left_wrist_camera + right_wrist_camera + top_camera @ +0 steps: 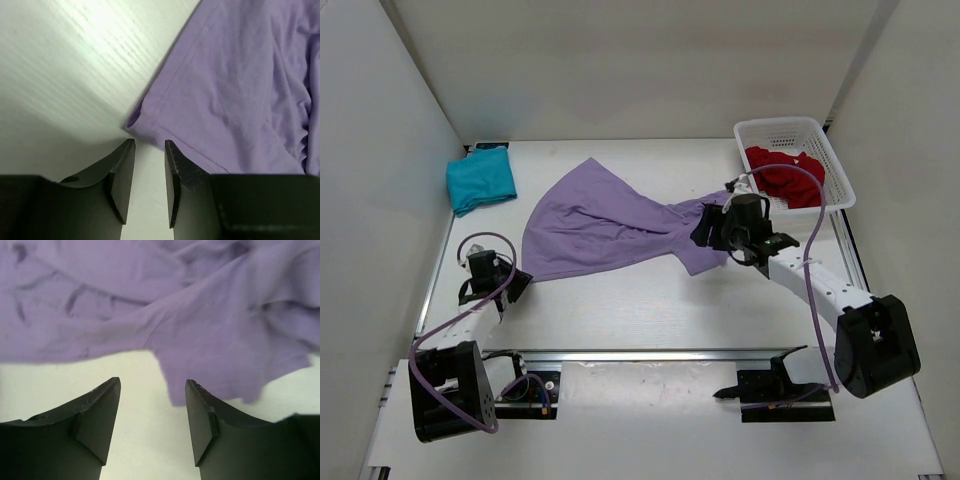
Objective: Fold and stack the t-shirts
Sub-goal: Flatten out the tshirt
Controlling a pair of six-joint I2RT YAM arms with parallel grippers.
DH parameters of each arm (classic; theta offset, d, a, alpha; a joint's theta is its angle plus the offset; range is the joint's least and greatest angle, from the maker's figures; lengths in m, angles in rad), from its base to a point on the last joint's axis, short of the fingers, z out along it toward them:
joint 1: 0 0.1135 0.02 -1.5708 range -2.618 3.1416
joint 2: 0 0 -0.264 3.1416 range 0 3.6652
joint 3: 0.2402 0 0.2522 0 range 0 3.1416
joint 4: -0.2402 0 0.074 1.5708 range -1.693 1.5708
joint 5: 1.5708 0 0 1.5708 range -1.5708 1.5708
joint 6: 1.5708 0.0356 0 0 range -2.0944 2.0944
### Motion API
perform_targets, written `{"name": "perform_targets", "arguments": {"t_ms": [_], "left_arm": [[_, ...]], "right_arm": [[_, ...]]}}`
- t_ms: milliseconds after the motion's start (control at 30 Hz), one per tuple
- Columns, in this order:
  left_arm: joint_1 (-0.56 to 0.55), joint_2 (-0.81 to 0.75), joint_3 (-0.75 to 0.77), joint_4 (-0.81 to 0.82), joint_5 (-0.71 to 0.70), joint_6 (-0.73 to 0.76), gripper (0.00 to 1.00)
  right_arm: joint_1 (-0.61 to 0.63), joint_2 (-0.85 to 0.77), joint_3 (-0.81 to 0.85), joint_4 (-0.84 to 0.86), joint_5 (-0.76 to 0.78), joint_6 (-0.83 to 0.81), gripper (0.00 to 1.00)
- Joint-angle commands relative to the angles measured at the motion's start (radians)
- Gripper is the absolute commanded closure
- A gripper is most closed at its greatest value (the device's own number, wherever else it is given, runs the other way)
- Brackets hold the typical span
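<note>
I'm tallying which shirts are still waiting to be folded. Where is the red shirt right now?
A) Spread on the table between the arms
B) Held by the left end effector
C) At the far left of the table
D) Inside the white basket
D: the red shirt lies in the white basket, while the purple shirt is spread on the table and the teal shirt sits at the far left.

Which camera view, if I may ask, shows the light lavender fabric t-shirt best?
Top external: nearly the whole lavender fabric t-shirt shows. Left wrist gives only a hem corner, right wrist only crumpled folds.
</note>
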State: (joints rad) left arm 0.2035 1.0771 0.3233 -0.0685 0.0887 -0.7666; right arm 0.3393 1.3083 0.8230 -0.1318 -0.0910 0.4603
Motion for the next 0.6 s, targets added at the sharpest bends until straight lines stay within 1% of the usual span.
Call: {"name": "perform_targets", "arguments": {"t_ms": [0,33,100,133,167,200,300,433,533,567], "left_arm": [[-0.013,-0.017,0.0,-0.048,-0.026,-0.007,0.58],[-0.021,-0.019,-0.007,-0.06,-0.035,-0.02,0.58],[-0.007,-0.013,-0.016,-0.047,-0.026,-0.036,0.5],[-0.007,-0.008,-0.024,-0.048,-0.021,-0.046,0.5],[-0.015,0.021,-0.011,-0.054,-0.026,-0.051,0.55],[-0.032,0.035,-0.006,-0.063,-0.03,-0.057,0.57],[-0.044,0.044,-0.012,-0.037,-0.07,-0.086,0.54],[-0.047,0.102,0.003,-0.002,-0.087,-0.114,0.54],[-0.052,0.106,-0.003,0.028,-0.116,-0.135,0.56],[-0.049,0.101,-0.016,0.042,-0.118,-0.137,0.59]], "right_arm": [[0.055,-0.037,-0.024,0.107,-0.016,0.005,0.47],[0.058,-0.038,-0.037,0.115,-0.03,0.005,0.47],[0.089,-0.053,-0.059,0.123,-0.032,0.006,0.47],[0.101,-0.055,-0.074,0.147,-0.039,0.009,0.47],[0.115,-0.057,-0.076,0.162,-0.041,0.006,0.47],[0.121,-0.05,-0.085,0.166,-0.056,0.015,0.47],[0.136,-0.049,-0.097,0.185,-0.07,0.009,0.47],[0.132,-0.066,-0.116,0.195,-0.069,0.012,0.47],[0.129,-0.073,-0.125,0.196,-0.073,0.012,0.46],[0.132,-0.072,-0.13,0.196,-0.073,0.012,0.46]]}}
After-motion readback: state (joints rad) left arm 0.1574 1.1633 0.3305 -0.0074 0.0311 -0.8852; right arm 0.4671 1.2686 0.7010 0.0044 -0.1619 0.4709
